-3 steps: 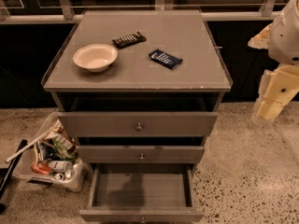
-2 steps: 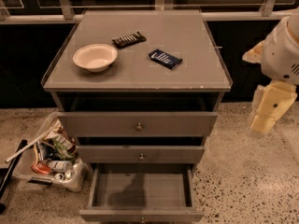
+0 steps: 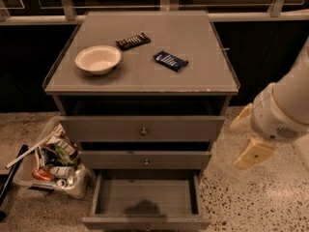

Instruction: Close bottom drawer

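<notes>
Gripper (image 3: 235, 146) hangs spread wide and empty, right of the pulled-out bottom drawer (image 3: 145, 222).

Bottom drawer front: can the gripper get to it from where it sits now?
Probably yes. The gripper hangs open right of the cabinet; only floor lies between it and the pulled-out bottom drawer.

Three drawers (image 3: 142, 128) (image 3: 145, 159) (image 3: 145, 197), one bowl (image 3: 98, 59), two packets (image 3: 133, 40) (image 3: 171, 61), one bin (image 3: 72, 190), one pincer (image 3: 246, 137) at right
</notes>
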`<state>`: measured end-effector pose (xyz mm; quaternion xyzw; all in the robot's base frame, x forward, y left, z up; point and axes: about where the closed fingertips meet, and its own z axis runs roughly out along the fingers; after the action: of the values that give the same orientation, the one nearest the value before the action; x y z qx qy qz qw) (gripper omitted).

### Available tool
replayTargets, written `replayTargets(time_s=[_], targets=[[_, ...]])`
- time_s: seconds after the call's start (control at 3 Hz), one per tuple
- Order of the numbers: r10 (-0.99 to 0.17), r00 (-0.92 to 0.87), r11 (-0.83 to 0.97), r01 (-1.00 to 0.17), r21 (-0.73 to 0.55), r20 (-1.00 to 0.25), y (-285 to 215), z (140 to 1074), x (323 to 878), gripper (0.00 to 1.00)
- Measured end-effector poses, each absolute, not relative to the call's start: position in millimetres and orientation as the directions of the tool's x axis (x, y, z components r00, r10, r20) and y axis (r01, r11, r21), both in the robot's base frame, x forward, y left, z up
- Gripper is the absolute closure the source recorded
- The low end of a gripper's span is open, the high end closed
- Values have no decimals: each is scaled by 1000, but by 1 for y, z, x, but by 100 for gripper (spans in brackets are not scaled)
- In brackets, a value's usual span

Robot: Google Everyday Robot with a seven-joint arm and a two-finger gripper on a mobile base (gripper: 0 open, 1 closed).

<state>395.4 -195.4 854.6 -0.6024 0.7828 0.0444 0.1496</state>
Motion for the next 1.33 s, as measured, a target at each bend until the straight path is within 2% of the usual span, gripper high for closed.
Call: replayTargets(time_s=[0.33, 0.67, 1.0, 1.33], targets=[[-916, -232, 264, -963, -57, -326, -193, 786, 381, 62], [-916, -237, 269, -961, -58, -324, -193, 776, 380, 85], [-910, -245, 276, -960, -50, -335, -190, 769, 379, 100], [-886, -271, 297, -955, -11, -377, -175, 725, 380, 100]])
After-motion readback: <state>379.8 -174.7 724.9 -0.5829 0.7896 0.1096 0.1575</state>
